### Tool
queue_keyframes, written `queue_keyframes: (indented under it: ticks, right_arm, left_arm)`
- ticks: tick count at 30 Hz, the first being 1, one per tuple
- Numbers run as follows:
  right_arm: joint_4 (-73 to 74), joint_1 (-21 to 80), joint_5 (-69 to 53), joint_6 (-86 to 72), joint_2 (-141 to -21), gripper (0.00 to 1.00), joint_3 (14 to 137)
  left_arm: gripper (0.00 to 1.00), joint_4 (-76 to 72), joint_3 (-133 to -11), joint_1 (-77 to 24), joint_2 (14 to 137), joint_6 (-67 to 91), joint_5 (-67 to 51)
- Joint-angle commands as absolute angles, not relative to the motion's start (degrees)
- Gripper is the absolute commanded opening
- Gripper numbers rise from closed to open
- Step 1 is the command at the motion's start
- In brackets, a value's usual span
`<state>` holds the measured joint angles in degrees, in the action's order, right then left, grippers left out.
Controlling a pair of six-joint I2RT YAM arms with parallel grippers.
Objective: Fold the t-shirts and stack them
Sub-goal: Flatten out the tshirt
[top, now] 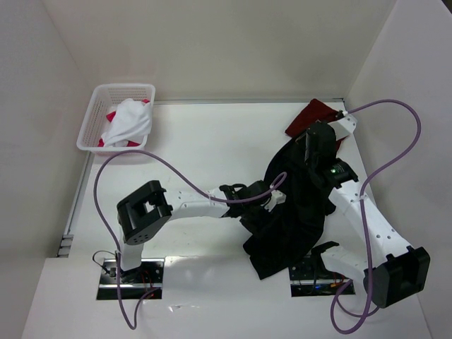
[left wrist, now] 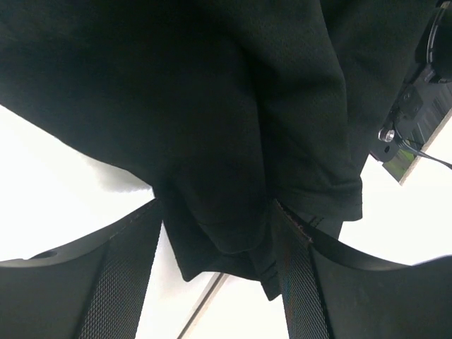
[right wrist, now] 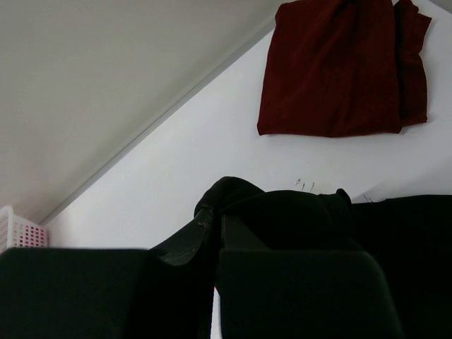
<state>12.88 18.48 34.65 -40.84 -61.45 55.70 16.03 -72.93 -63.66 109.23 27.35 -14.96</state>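
Observation:
A black t-shirt (top: pixel 289 226) hangs bunched between my two grippers at the right of the table, its lower part trailing toward the near edge. My left gripper (top: pixel 272 196) reaches right and is part open around a thick fold of the black cloth (left wrist: pixel 212 106), which fills the gap between its fingers (left wrist: pixel 134 282). My right gripper (top: pixel 309 138) is shut, pinching a fold of the same shirt (right wrist: pixel 395 233) at its fingertips (right wrist: pixel 205 220). A dark maroon t-shirt (top: pixel 311 116) lies folded at the back right, beyond the right gripper, and also shows in the right wrist view (right wrist: pixel 339 67).
A white lattice basket (top: pixel 95 116) stands at the back left, holding a white shirt (top: pixel 131 120) and a pink-red one (top: pixel 109 116). Its corner shows in the right wrist view (right wrist: pixel 18 229). Walls close the table at back, left and right. Purple cables loop over both arms.

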Motion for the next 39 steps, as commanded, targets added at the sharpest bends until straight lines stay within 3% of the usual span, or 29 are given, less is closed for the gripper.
queue_keyframes:
  ticks: [1,7,11,12,16,19,24,29,33,39]
  right_arm:
    - [8.61,18.19,35.77,-40.78,-61.25,0.01,55.55]
    - [8.61,18.19,35.77,-40.78,-61.26,0.01,55.55]
    - [8.61,18.19,35.77,-40.78,-61.26,0.01,55.55]
    - [8.61,18.19,35.77,-40.26,-61.26,0.01,55.55]
    - [8.61,18.19,36.39,-40.25,-60.74,0.01,55.55]
    - [8.61,18.19,36.39,-40.25,-60.73,0.01,55.55]
    - [9.67,18.19,36.91,-39.2,-59.68,0.01,56.86]
    - [10.37,18.19,36.3,-38.06,-58.54,0.01,60.2]
    - [9.84,18.19,33.32,-36.48,-57.49,0.01,64.76]
    - [9.68,18.19,27.7,-34.19,-51.95,0.01,69.6]
  left_arm:
    - [0.71,16.52,-75.15,-64.07,110.47,27.51,-16.96]
    - [0.67,17.05,-76.37,-65.12,112.41,26.99,-15.65]
    - [0.56,17.84,-76.99,-65.65,113.03,26.98,-13.81]
    - [0.43,17.84,-76.99,-65.65,112.42,27.5,-13.19]
    - [0.11,17.84,-75.68,-65.65,111.18,28.04,-10.55]
    - [0.0,17.84,-75.06,-65.65,109.08,29.44,-7.57]
    - [0.0,19.68,-74.53,-64.17,101.89,30.76,0.34]
    - [0.0,24.6,-75.06,-58.46,90.2,30.24,17.28]
    - [0.0,26.02,-75.06,-47.92,78.7,28.83,24.69]
    - [0.0,25.49,-78.74,-34.55,65.41,20.76,26.02]
